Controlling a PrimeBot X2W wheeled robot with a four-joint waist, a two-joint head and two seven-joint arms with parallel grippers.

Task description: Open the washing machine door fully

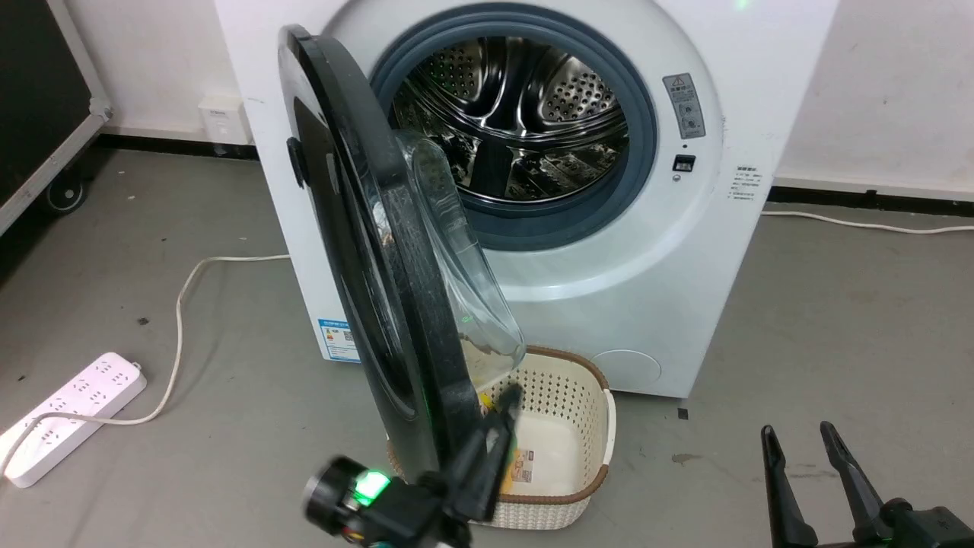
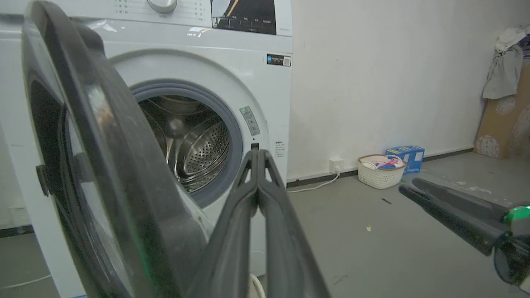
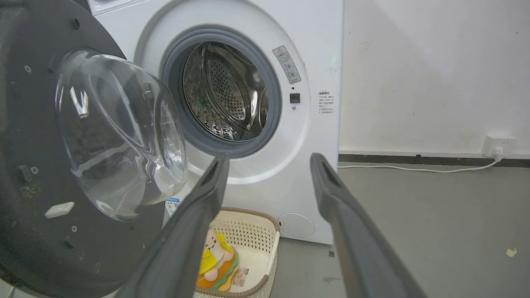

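The washing machine door (image 1: 358,228) stands swung out from the white washer, edge-on in the head view, with its clear glass bowl (image 1: 456,259) facing the steel drum opening (image 1: 517,122). My left gripper (image 1: 511,396) is shut with nothing between its fingers, which lie along the door's lower inner rim. In the left wrist view the closed fingertips (image 2: 257,155) rise just right of the door (image 2: 112,157). My right gripper (image 1: 806,441) hangs open at the lower right, apart from the door. Its wrist view shows the gripper (image 3: 268,159) spread before the washer's white front.
A cream basket (image 1: 601,403) sits on the floor under the door, holding a plush toy (image 3: 215,256). A white power strip (image 1: 72,415) and its cable lie at the left. A second basket (image 2: 381,171) and a blue box (image 2: 408,155) stand by the far wall.
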